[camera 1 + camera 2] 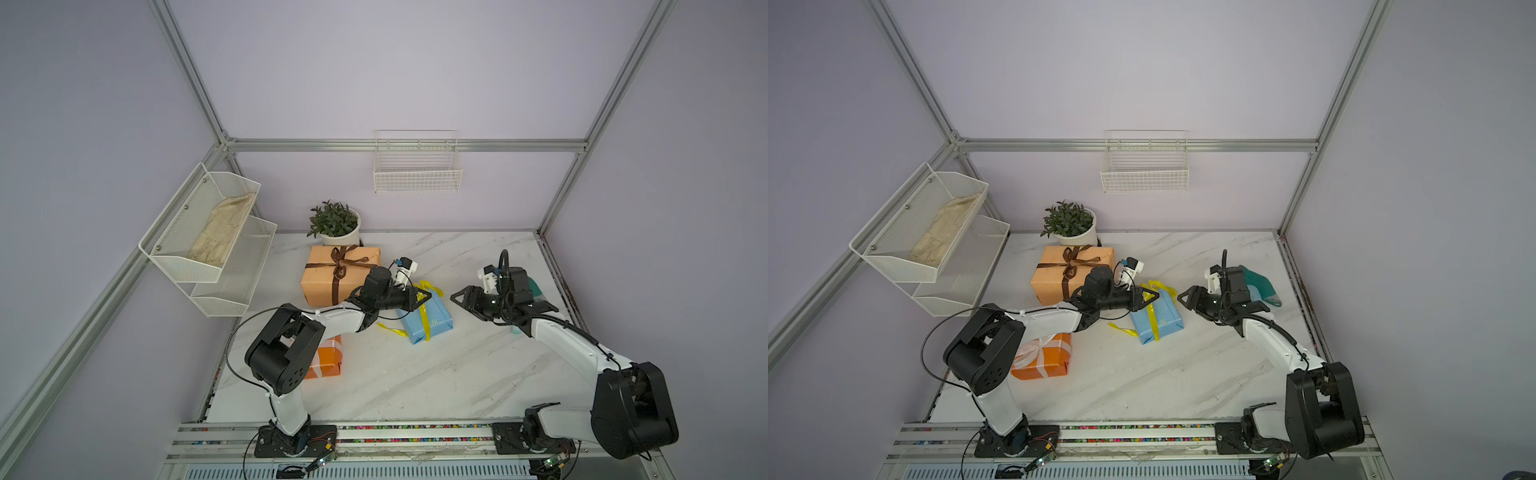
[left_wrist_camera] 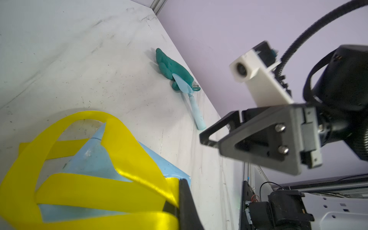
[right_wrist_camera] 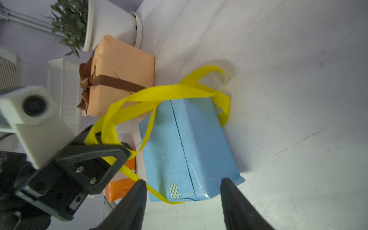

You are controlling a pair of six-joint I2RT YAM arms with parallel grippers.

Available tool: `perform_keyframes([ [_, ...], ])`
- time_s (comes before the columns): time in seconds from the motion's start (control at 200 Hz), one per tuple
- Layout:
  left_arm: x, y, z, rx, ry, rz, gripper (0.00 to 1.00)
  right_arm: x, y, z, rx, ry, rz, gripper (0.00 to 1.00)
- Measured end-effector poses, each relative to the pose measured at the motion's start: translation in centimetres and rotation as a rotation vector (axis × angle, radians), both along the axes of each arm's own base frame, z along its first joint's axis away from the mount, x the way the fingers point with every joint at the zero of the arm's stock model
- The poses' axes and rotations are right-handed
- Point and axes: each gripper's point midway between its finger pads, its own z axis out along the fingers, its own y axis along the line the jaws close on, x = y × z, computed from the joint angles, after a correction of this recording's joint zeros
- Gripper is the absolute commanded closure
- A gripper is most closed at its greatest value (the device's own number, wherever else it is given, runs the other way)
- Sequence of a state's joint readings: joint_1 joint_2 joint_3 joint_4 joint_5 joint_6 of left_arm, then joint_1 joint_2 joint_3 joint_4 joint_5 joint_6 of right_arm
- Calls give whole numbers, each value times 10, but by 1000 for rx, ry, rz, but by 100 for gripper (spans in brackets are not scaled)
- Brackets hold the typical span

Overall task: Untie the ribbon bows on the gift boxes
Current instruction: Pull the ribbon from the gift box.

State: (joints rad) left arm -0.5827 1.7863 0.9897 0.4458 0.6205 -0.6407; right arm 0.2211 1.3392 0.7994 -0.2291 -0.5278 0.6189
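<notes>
yellow ribbon (image 3: 163, 93) lies in slack loops over and around the light blue box (image 3: 189, 149). one band runs round the box and a tail trails onto the marble table (image 1: 457, 374) on the side toward the left arm. the left gripper (image 1: 423, 296) is clenched on a strand above the box's edge. the right gripper (image 1: 456, 297) hangs just beside the box, jaws apart and empty. whether a knot remains is hard to tell, since the loops cross where the left finger hides them.

the risk, as i judge it: the box looks small and light and the band girdles it. a pull may drag or tip it toward the pale peach box (image 1: 328, 278) behind it, rather than drawing ribbon free. the loose loop could also snag the parted right jaws. beyond the blue box, the brown bow (image 1: 340, 259) looks tied, as does the white ribbon (image 1: 1034, 351) on the orange box (image 1: 1046, 361).
</notes>
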Motion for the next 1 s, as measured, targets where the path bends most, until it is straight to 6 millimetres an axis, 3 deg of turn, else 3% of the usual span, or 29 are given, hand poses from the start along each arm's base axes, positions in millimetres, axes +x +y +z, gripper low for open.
perform_keyframes([
  [0.15,-1,-4,15,-70,13,-10,100,-5,32,-21,-24,13,107,34],
  [0.35,-3,-8,32,-141,16,-29,100,22,42,-20,-29,-68,128,26],
  [0.47,-5,-10,42,-183,14,-47,100,31,40,-18,-56,-100,113,17],
  [0.62,-6,-13,40,-205,29,-59,100,28,29,-26,-115,-73,78,16],
  [0.845,-9,-11,28,-192,54,-56,100,27,20,2,-147,-155,48,16],
  [1.0,-9,-11,27,-191,66,-56,100,29,22,-20,-159,-122,65,15],
])
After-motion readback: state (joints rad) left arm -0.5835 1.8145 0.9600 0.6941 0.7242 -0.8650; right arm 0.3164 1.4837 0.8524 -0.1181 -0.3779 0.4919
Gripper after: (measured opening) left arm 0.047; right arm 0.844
